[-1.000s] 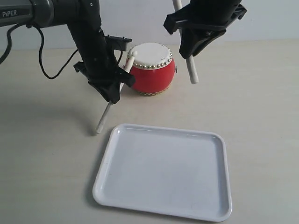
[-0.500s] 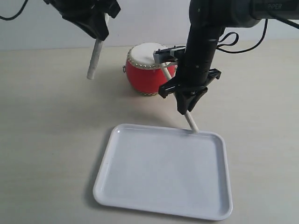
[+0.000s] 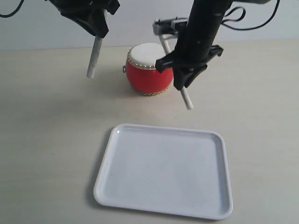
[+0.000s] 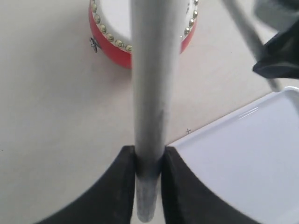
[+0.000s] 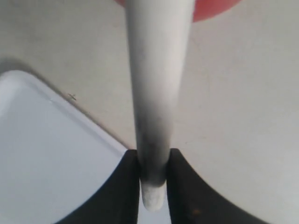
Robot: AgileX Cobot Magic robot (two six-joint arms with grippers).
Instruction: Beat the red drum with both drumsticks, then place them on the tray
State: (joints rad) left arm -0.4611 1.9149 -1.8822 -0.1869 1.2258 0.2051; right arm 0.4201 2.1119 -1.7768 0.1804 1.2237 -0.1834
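On my counter (image 3: 46, 135) the drum (image 3: 148, 70) stands behind the tray (image 3: 163, 172), the two apart. The left drumstick (image 3: 95, 58) hangs off to the drum's left; the right drumstick (image 3: 186, 98) slants just beside its right.

— What colour are the arms?
— Matte black, both of them. The left arm (image 3: 81, 11) looks blocky and angular, while the right arm (image 3: 205, 28) is more of a round column.
— Any wiring?
— A thin black cable (image 3: 252, 28) loops behind the right arm, and a second cable (image 3: 11, 13) trails off by the left one. A black box (image 3: 168, 23) juts out beside the right arm.
— And the fingers (image 4: 117, 191)?
— Smooth and black, flaring outward in curves, on the left gripper (image 4: 148, 151) and the right gripper (image 5: 153, 154) alike.
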